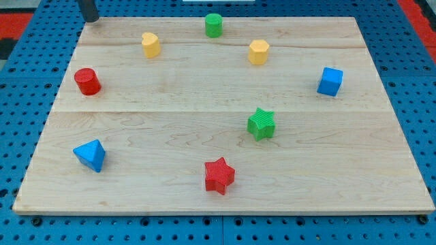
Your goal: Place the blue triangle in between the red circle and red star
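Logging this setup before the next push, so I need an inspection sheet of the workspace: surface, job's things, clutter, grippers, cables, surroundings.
Surface: pale wooden board, flat, seams running across.
Job's things: blue triangle at the view's lower left; red circle above it near the left edge; red star at bottom centre. All three apart; the triangle is not between the reds.
Clutter: green cylinder, two yellow blocks, blue cube, green star.
Grippers: one in view; my tip sits at the board's top-left corner, far from every block.
Cables: nothing seen.
Surroundings: blue pegboard around the board, red panels at the top corners.
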{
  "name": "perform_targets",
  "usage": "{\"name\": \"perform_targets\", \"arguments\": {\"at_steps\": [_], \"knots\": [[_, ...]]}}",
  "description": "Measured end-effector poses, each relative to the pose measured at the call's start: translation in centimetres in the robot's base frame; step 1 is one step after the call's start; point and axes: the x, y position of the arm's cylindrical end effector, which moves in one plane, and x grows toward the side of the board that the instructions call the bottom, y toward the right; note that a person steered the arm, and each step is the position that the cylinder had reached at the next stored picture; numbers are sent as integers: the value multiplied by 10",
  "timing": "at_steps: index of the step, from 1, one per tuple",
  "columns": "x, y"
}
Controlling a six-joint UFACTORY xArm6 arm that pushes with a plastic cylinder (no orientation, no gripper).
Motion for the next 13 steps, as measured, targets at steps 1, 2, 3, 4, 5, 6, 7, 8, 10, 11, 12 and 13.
{"name": "perform_targets", "arguments": {"at_steps": [1,2,3,4,5,6,7,8,10,11,12,13], "knots": [[0,-12],[0,-21],[1,-35],[3,-36],[4,-36],[4,-36],[13,-36],[101,-36],[210,-35],[319,-33],[358,-13],[358,22]]}}
